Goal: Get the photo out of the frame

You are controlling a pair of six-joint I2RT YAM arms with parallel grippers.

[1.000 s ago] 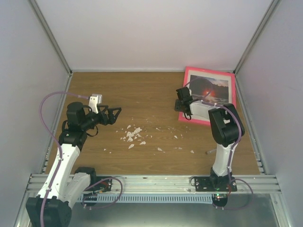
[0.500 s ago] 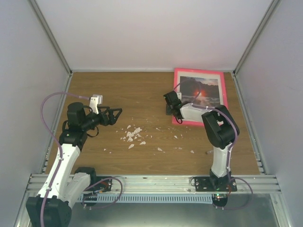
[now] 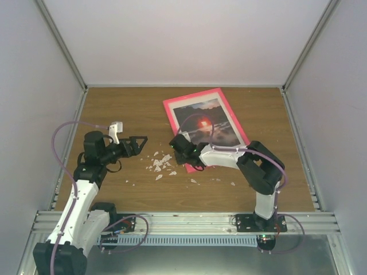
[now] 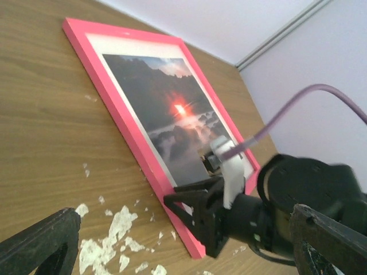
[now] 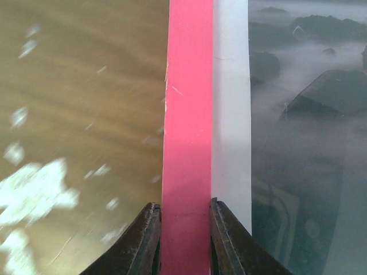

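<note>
The pink-red frame [image 3: 172, 117] lies flat on the wooden table near the middle, turned at an angle. The photo [image 3: 203, 122], a seascape with a red sun, sits inside it behind a white mat [image 5: 231, 114]. My right gripper [image 3: 180, 148] is shut on the frame's left rail near its near corner. In the right wrist view the fingers [image 5: 146, 235] clamp the pink rail [image 5: 188, 114] from both sides, with the photo [image 5: 309, 114] to the right. My left gripper [image 3: 137, 143] is open and empty, left of the frame. In its wrist view it [image 4: 180, 240] faces the frame [image 4: 123, 123], the photo [image 4: 172, 109] and the right gripper [image 4: 200, 212].
White flakes [image 3: 160, 163] lie scattered on the table between the two grippers, and also show in the left wrist view [image 4: 114, 229]. Grey walls enclose the table on the left, back and right. A metal rail [image 3: 183, 220] runs along the near edge.
My right gripper has dragged the frame from the back right corner leftward to the middle of the table, turning it. My left arm has shifted only slightly.
</note>
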